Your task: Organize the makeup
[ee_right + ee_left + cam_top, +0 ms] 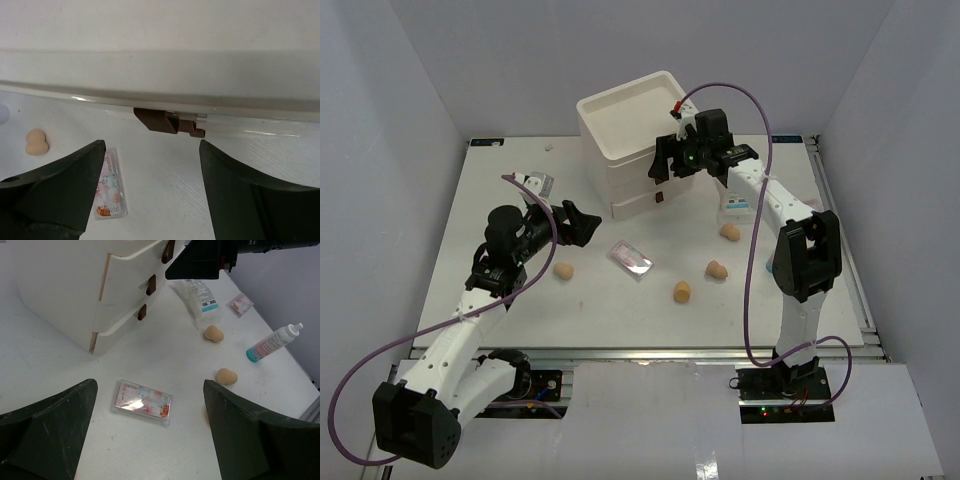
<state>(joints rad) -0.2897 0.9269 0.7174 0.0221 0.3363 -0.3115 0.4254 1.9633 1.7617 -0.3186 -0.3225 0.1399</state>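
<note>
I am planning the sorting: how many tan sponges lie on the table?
4 sponges: one left of the clear case, one nearest the front, one right of that, one beside the packet. Others could be hidden.

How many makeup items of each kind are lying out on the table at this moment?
Tan egg-shaped sponges: 4
Clear packets: 2
Flat clear case with pink inside: 1
White-and-blue bottle: 1
Total: 8
</note>
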